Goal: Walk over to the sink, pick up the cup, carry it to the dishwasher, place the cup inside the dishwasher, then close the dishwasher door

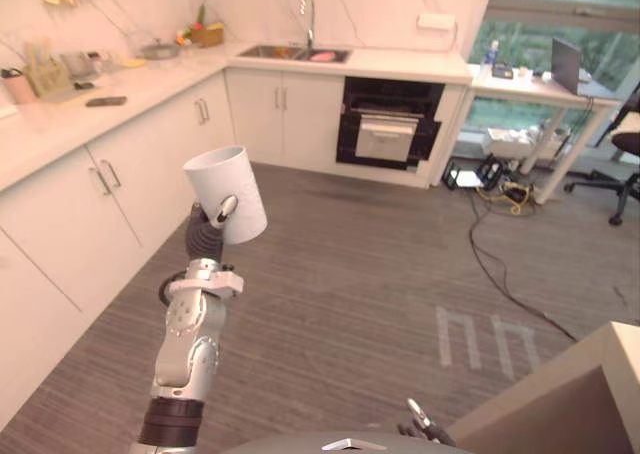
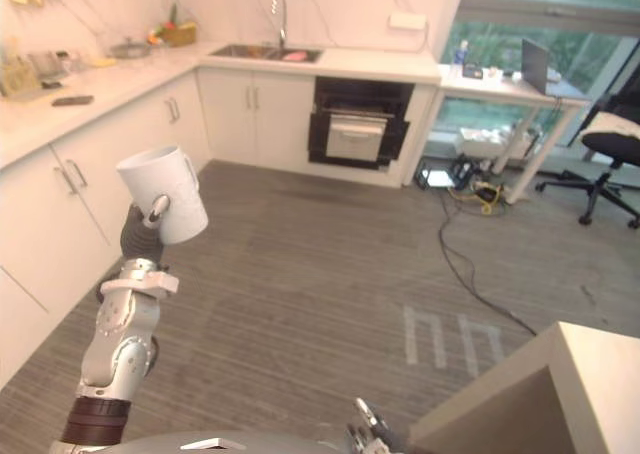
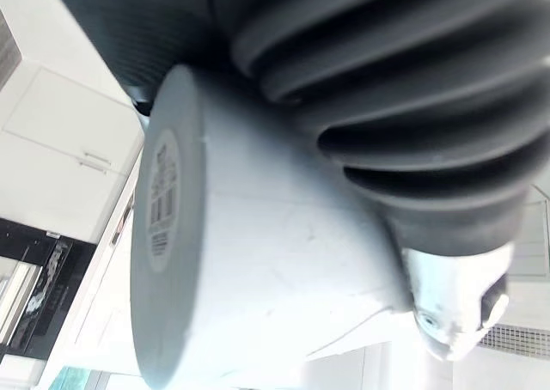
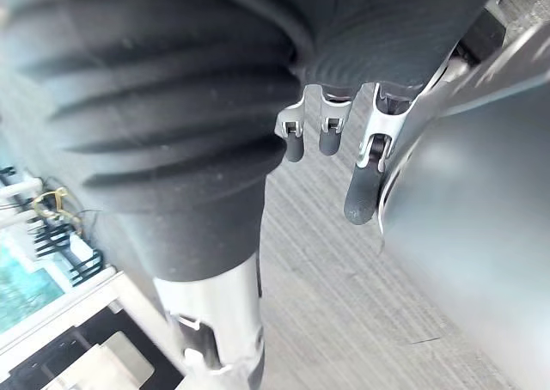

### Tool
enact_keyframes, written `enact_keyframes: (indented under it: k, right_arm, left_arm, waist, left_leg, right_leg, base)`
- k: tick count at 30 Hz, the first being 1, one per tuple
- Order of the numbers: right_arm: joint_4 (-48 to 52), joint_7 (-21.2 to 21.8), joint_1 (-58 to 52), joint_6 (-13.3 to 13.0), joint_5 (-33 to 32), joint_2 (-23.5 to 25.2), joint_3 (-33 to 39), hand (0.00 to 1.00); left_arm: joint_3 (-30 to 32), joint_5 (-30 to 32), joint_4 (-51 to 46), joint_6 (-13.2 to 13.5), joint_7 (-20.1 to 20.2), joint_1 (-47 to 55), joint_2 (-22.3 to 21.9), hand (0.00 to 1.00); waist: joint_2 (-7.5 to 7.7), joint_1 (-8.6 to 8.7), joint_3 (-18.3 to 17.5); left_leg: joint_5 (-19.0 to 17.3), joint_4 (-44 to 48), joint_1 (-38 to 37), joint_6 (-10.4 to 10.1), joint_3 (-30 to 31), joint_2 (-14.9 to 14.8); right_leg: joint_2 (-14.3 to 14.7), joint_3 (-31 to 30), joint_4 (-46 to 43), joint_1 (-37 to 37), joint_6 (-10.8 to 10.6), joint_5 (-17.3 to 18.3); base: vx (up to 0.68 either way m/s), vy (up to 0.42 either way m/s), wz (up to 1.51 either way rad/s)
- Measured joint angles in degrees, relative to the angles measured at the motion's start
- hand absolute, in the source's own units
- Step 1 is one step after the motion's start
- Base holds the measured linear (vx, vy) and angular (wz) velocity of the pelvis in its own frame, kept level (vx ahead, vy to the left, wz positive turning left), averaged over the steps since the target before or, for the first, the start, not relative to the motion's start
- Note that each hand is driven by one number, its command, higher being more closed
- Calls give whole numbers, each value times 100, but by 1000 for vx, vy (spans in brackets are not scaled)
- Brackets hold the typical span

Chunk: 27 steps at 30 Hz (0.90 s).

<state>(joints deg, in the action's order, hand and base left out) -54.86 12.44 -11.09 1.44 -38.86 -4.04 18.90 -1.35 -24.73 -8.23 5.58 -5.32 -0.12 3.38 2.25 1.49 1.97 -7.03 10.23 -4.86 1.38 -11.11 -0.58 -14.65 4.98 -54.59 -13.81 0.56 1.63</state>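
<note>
While the left hand (image 1: 205, 236) grips the tilted cup (image 1: 238, 177) just above its wrist, fingers and thumb curled round it, jolts on the walk to the dishwasher (image 1: 388, 124) far ahead could shake it loose onto the floor (image 1: 350, 274).

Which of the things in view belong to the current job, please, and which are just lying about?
Job: cup, held in the left hand; sink; dishwasher; right hand, idle.
Lying about: laptop; office chair; fruit basket on the counter.
</note>
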Motion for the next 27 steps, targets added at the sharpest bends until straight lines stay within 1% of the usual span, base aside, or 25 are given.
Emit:
enact_keyframes:
  k: [2, 3, 4, 5, 6, 7, 8, 9, 11, 12, 13, 14, 15, 16, 17, 18, 19, 20, 21, 22, 23, 24, 25, 26, 27]
  right_arm:
    - [12, 6, -29, -32, -6, 137, 71, 0]
    - [41, 23, -50, -49, -23, 300, 172, 0]
    - [61, 24, -37, -48, -28, 365, 192, 0]
    - [118, 19, -65, -45, -65, 439, 206, 0]
    - [148, 17, -80, -47, -87, 476, 208, 0]
    - [234, 18, -166, -94, -125, 552, 201, 0]
    - [224, 4, -211, -125, -113, 533, 173, 0]
    - [218, -6, -226, -122, -97, 529, 147, 0]
    - [213, -19, -538, -196, -7, 572, 129, 0]
    - [209, -22, -569, -238, 7, 559, 92, 0]
    - [212, -38, -615, -365, 21, 483, -8, 0]
    - [212, -36, -705, -527, 40, 425, -99, 0]
    - [207, -45, -672, -610, 40, 377, -96, 0]
    - [300, -45, -652, -735, 48, 284, -132, 0]
    - [529, -39, -734, -885, 112, 187, -268, 0]
    - [637, -34, -740, -937, 154, 149, -352, 0]
    - [901, -43, -760, -1060, 288, 61, -580, 0]
    - [1265, -47, -716, -1135, 323, -40, -818, 0]
    - [1482, -48, -672, -1146, 320, -78, -948, 0]
    - [1920, -42, -533, -1160, 310, -138, -1185, 0]
    - [2128, -38, -439, -1164, 311, -142, -1260, 0]
    - [2431, -48, -176, -1153, 316, -149, -1446, 0]
    - [2596, -59, 105, -1127, 315, -139, -1628, 0]
    - [2677, -72, 198, -1116, 315, -138, -1699, 0]
    - [2733, -175, 372, -1111, 307, -139, -1806, 0]
  left_arm:
    - [128, -12, -2, 64, -22, -4, 56, 100]
    - [149, -86, -41, 236, -3, -54, 130, 100]
    - [134, -107, -68, 248, 17, -72, 132, 100]
    - [109, -106, -127, 235, 63, -86, 133, 100]
    - [99, -106, -161, 225, 79, -87, 132, 100]
    - [78, -107, -300, 196, 130, -86, 113, 100]
    - [36, -129, -324, 186, 229, -77, 87, 100]
    - [2, -153, -323, 183, 283, -64, 79, 100]
    - [-130, -164, -478, 192, 566, 19, 44, 100]
    - [-144, -162, -521, 224, 635, 48, 38, 100]
    - [-159, -148, -535, 254, 706, 207, -29, 100]
    - [-204, -147, -547, 245, 704, 470, -97, 100]
    - [-246, -148, -550, 233, 708, 535, -193, 100]
    - [-339, -150, -558, 231, 714, 720, -418, 100]
    - [-300, -154, -635, 233, 759, 897, -570, 100]
    - [-245, -165, -702, 239, 774, 971, -616, 100]
    - [-114, -177, -814, 263, 822, 1102, -653, 100]
    - [-37, -207, -949, 290, 826, 1209, -634, 100]
    - [-6, -208, -1007, 319, 829, 1265, -626, 100]
    - [45, -208, -1110, 374, 829, 1376, -610, 100]
    - [60, -208, -1156, 392, 829, 1404, -604, 100]
    - [100, -205, -1233, 439, 828, 1446, -602, 100]
    - [134, -204, -1314, 452, 828, 1521, -602, 100]
    - [124, -204, -1367, 452, 829, 1563, -609, 100]
    - [130, -203, -1503, 453, 854, 1700, -622, 100]
  waist:
    - [-24, 0, -17]
    - [60, -12, 31]
    - [87, -15, 48]
    - [119, -1, 70]
    - [126, 9, 88]
    - [129, 52, 239]
    - [114, 48, 358]
    - [128, 47, 372]
    - [112, 88, 339]
    - [100, 79, 329]
    - [-7, 117, 239]
    - [-193, 201, 114]
    - [-276, 210, 179]
    - [-464, 157, 224]
    - [-558, 166, 192]
    - [-590, 151, 213]
    - [-662, 68, 233]
    - [-674, -52, 243]
    - [-648, -114, 242]
    - [-580, -251, 230]
    - [-555, -333, 220]
    - [-494, -430, 220]
    - [-410, -444, 190]
    - [-382, -446, 174]
    - [-376, -482, 198]
  left_leg:
    - [22, -80, -38, 33, -4, -119]
    - [44, -312, -44, 63, -9, -238]
    - [47, -435, -62, 67, -10, -245]
    - [52, -622, -97, 77, -33, -240]
    - [55, -683, -101, 81, -52, -240]
    - [57, -605, -132, 84, -93, -235]
    - [-11, -302, -150, -20, -91, -238]
    - [-148, -152, -193, -96, -85, -230]
    - [-604, 330, -226, -202, 162, -231]
    - [-696, 395, -210, -238, 195, -246]
    - [-789, 305, -280, -309, 295, -362]
    - [-906, 817, -292, -268, 362, -457]
    - [-943, 1858, -86, -384, 434, -513]
    - [-264, 3401, 165, -679, 519, -556]
    - [441, 4035, 322, -936, 486, -765]
    - [977, 4381, 457, -899, 455, -893]
    - [1997, 5191, 837, -742, 417, -1146]
    - [1504, 5856, 1327, -725, 400, -1263]
    - [1212, 5992, 1549, -648, 354, -1269]
    - [624, 5792, 1896, -391, 177, -1280]
    - [335, 5520, 2022, -325, 71, -1294]
    - [-39, 4617, 2185, -343, -130, -1275]
    - [-140, 3148, 2149, -364, -282, -1121]
    - [-107, 2344, 2115, -386, -329, -1013]
    - [163, 853, 2136, -572, -333, -845]
  right_leg:
    - [226, 184, 199, -149, -118, 366]
    - [528, 640, 1450, -213, -263, 467]
    - [623, 743, 2098, -210, -318, 386]
    - [760, 810, 3127, -205, -409, 151]
    - [813, 806, 3517, -200, -456, 20]
    - [887, 779, 4388, -150, -548, -298]
    - [872, 693, 4482, -61, -537, -402]
    - [841, 612, 4408, 0, -495, -398]
    - [796, 354, 3931, 205, -137, -188]
    - [803, 352, 3859, 227, -55, -246]
    - [897, 492, 3657, 187, 4, -135]
    - [972, 691, 3620, 252, 71, 144]
    - [1024, 728, 3534, 327, 105, 272]
    - [1150, 786, 3398, 525, 153, 541]
    - [1311, 855, 3371, 757, 191, 768]
    - [1390, 823, 3415, 920, 220, 852]
    - [1560, 685, 3609, 1268, 294, 933]
    - [1670, 555, 3737, 1509, 324, 1029]
    - [1687, 476, 3825, 1622, 328, 1060]
    - [1681, 314, 4051, 1856, 315, 1080]
    - [1673, 228, 4172, 1975, 307, 1084]
    - [1631, 56, 4289, 2140, 289, 1089]
    - [1528, -31, 4316, 2255, 236, 1177]
    - [1471, -68, 4304, 2317, 207, 1233]
    - [1381, -123, 4389, 2538, 116, 1364]
  base:
    - [16, 51, 9]
    - [27, -16, 5]
    - [58, -38, 8]
    - [137, -57, 5]
    - [208, -85, 5]
    - [227, -117, -1]
    - [180, -115, 1]
    - [228, -161, 17]
    - [372, -209, 44]
    - [411, -221, 41]
    - [421, -193, 40]
    - [445, -173, 39]
    - [617, -166, 28]
    - [634, -161, 17]
    - [633, -162, 7]
    - [494, -106, -10]
    - [458, -66, -45]
    - [447, -50, -55]
    - [418, -45, -74]
    - [333, -29, -69]
    - [410, -3, -88]
    - [437, 48, -73]
    - [456, 71, -58]
    - [630, 167, -35]
    - [554, 178, -13]
